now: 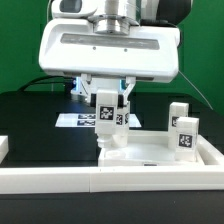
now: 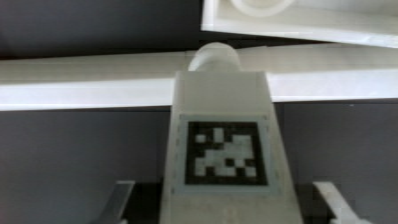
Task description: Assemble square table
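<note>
My gripper point(image 1: 110, 108) is shut on a white block leg point(image 1: 110, 113) with a black-and-white tag. It holds the leg slightly tilted over the near-left corner of the white tabletop point(image 1: 150, 157). In the wrist view the leg point(image 2: 226, 140) runs up the middle, and its rounded tip lies in front of a white edge. A light finger point(image 2: 121, 200) shows on each side of the leg, with dark strips between. A corner of the tabletop point(image 2: 338, 25) with a round hole shows beyond. Two more tagged legs point(image 1: 178, 113) point(image 1: 186, 135) stand at the tabletop's right side.
The marker board point(image 1: 80, 120) lies on the black table behind the gripper. A long white border bar point(image 1: 110, 182) runs along the front, and another white piece point(image 1: 4, 147) sits at the exterior view's left. A green backdrop stands behind.
</note>
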Controlling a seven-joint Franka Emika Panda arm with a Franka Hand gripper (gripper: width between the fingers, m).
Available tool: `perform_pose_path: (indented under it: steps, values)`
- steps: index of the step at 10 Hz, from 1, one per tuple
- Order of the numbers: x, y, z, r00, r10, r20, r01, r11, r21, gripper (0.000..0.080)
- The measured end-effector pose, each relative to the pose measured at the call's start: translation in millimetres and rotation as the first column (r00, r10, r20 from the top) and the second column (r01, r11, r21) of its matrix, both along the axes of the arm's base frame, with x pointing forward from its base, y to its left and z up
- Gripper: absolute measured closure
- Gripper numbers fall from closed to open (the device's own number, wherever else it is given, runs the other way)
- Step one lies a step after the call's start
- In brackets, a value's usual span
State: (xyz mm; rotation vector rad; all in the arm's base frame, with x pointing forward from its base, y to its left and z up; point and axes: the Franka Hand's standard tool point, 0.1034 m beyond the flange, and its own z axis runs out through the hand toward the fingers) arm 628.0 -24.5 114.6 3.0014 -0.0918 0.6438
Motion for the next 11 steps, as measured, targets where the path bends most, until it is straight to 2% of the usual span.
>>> perform_pose_path:
  steps: [5, 7, 11]
  values:
    - [-2.3, 3.7, -1.4, 1.0, -0.009, 0.022, 0.009, 1.0, 0.001, 0.0509]
    - [-9.9, 10.8, -7.5, 1.0, 0.001, 0.013, -0.001, 1.0, 0.002, 0.0509]
    - [-16.5, 8.6, -13.8, 1.0, 0.001, 0.012, 0.0, 1.0, -0.006, 0.0509]
